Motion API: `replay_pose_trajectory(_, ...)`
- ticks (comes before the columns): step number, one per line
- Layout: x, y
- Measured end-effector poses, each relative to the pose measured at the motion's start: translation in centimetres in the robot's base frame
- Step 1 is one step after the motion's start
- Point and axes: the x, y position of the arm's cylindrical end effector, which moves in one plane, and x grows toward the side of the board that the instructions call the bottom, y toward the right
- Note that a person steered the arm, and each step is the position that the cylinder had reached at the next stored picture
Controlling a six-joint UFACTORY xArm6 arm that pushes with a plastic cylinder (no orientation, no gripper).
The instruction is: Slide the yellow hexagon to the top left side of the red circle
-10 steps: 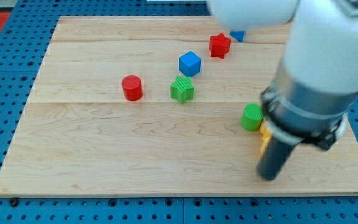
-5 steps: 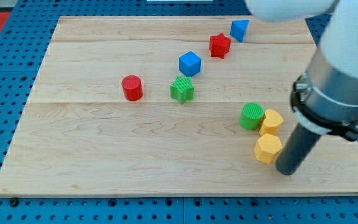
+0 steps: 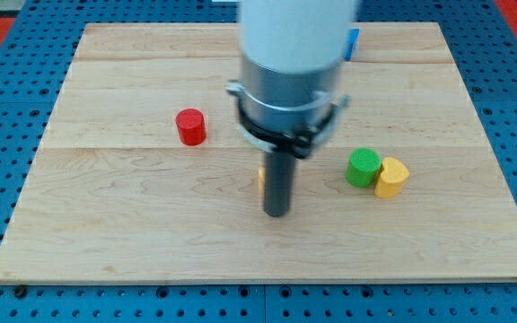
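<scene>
The red circle (image 3: 190, 126) sits left of the board's middle. My tip (image 3: 277, 213) rests on the board, below and to the right of the red circle. Only a thin yellow sliver of the yellow hexagon (image 3: 261, 177) shows at the rod's left edge, just above the tip; the rod hides the rest. The hexagon lies to the right of and lower than the red circle, well apart from it.
A green circle (image 3: 363, 168) and a second yellow block (image 3: 390, 177) touch each other at the right. A blue block (image 3: 352, 42) peeks out beside the arm at the top. The arm's body hides the board's upper middle.
My tip has swept from the lower right to the board's middle. The yellow hexagon has slid left with it, away from the green circle and the other yellow block.
</scene>
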Motion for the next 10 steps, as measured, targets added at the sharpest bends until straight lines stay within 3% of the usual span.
replay_pose_trajectory(1, 2.1, 6.1)
replay_pose_trajectory(2, -1.0, 6.0)
replay_pose_trajectory(3, -0.4, -1.9)
replay_pose_trajectory(4, 0.7, -3.1)
replay_pose_trajectory(5, -0.4, 3.6)
replay_pose_trajectory(6, -3.0, 4.6)
replay_pose_trajectory(8, -3.2, -11.1)
replay_pose_trajectory(9, -2.5, -8.0)
replay_pose_trajectory(10, -0.6, -8.7)
